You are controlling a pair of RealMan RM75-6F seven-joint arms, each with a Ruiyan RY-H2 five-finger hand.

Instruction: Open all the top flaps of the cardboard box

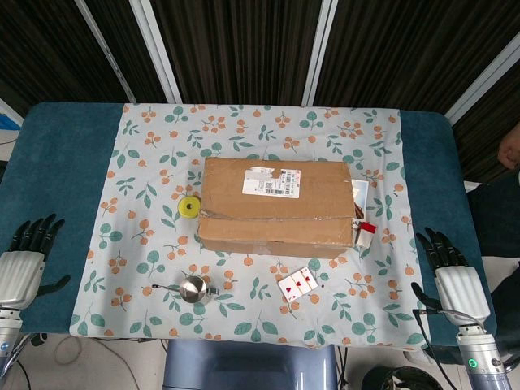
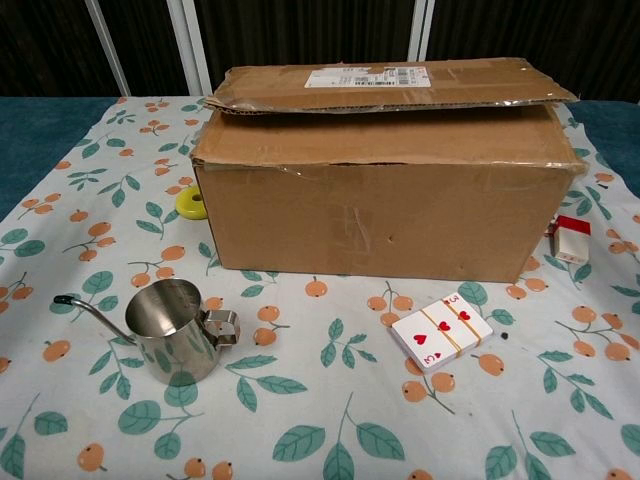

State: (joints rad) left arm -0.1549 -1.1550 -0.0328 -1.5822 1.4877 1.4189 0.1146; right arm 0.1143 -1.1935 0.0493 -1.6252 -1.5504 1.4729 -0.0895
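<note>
**Chest view: flaps down, clutter close around the box**

Chest view shows neither hand; head view shows both at the near corners, idle. Left hand (image 1: 23,264) and right hand (image 1: 457,280) each lie with fingers spread and nothing in them, well apart from the cardboard box (image 1: 278,207).

Nearest on the surface (image 1: 73,162): a steel pitcher (image 2: 178,330) with a long thin spout, and a banded deck of cards (image 2: 441,331). An arm reaching in low could clip the pitcher and tip it.

The box stands mid-cloth, top flaps (image 2: 390,85) folded down; the upper one looks slightly lifted at its front edge. That edge offers a purchase, but a hard upward pull could drag or tilt the whole box, which may be light.

Just beside the box: a yellow disc (image 1: 188,208) on its left, a small red-and-white carton (image 1: 366,234) on its right. A sliding box or a flap swinging outward would likely knock either.
</note>
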